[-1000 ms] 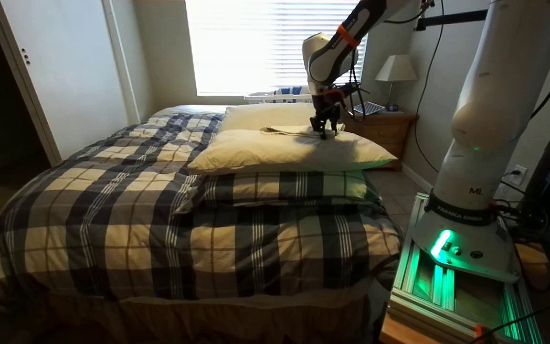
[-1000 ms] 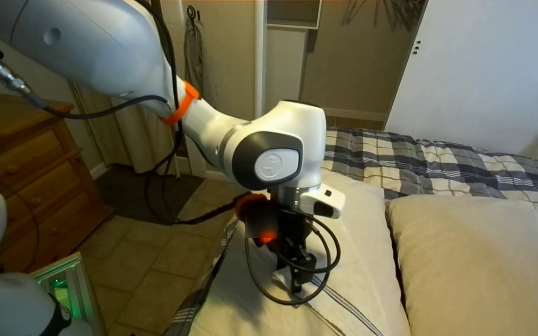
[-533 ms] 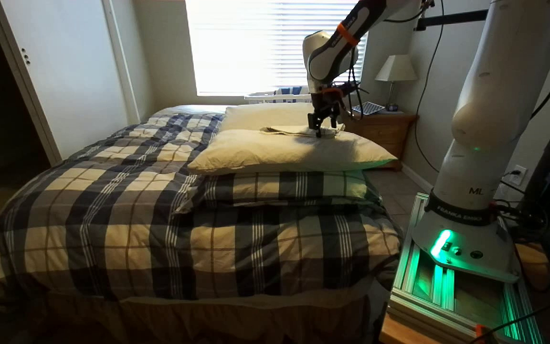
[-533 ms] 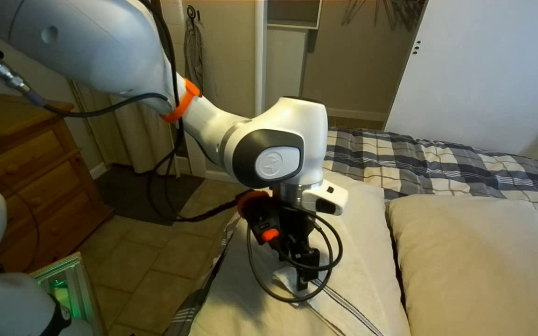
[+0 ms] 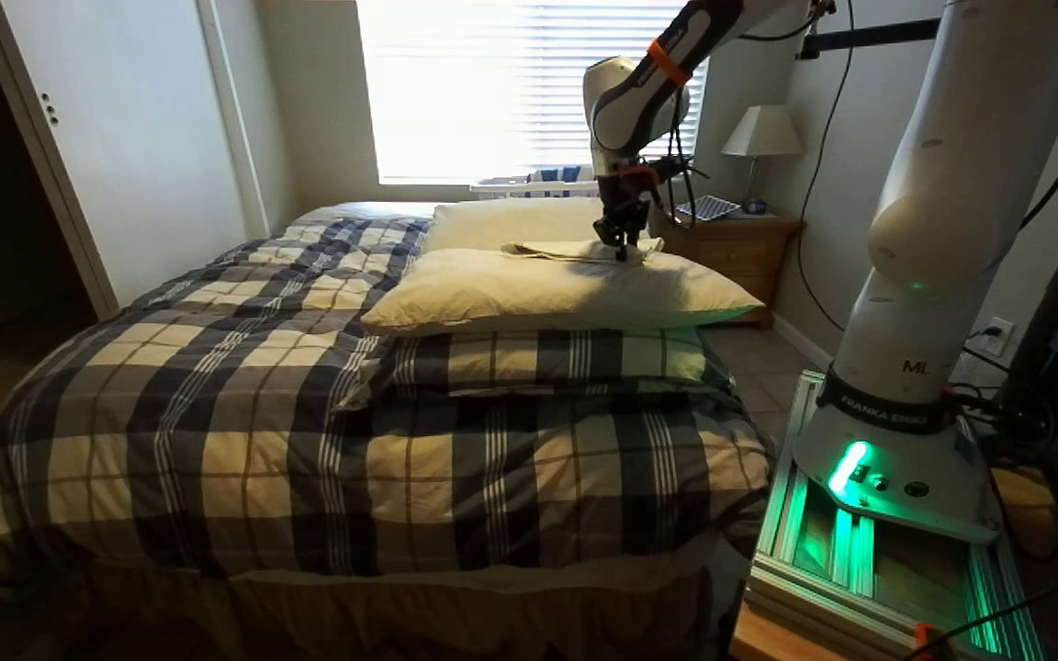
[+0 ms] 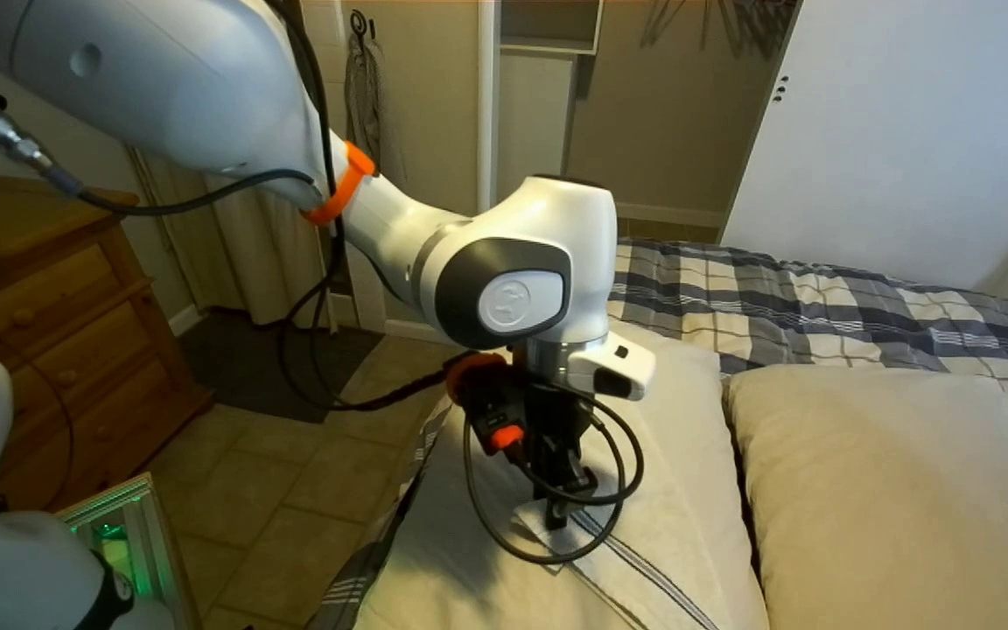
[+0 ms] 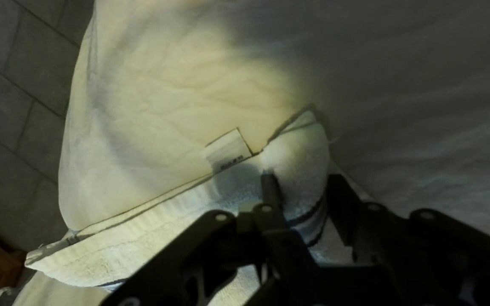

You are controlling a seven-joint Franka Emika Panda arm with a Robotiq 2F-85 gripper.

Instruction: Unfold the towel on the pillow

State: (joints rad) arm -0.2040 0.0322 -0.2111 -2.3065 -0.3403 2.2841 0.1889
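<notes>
The towel point(image 5: 543, 249) is a thin pale folded cloth lying on top of the plump cream pillow point(image 5: 511, 292). In an exterior view the towel point(image 6: 613, 582) shows dark stripes along it. In the wrist view the towel point(image 7: 151, 233) has a white tag at its edge, and a rounded fold with dark stripes sticks up. My gripper point(image 7: 303, 176) points down over this fold, with the jaws apart and the fold between them. The left finger point(image 7: 272, 189) lies against the towel; whether the right one touches cannot be told. In both exterior views the gripper point(image 5: 622, 250) is at one end of the towel.
A second cream pillow point(image 6: 898, 464) lies beside the first. A plaid blanket point(image 5: 263, 404) covers the bed, and a plaid pillow point(image 5: 538, 360) is under the cream one. A nightstand with a lamp point(image 5: 761, 133) stands beyond. A cable point(image 6: 635, 472) loops round the gripper.
My gripper has turned about its vertical axis. Its fingers now line up behind one another in an exterior view. The towel has hardly moved.
</notes>
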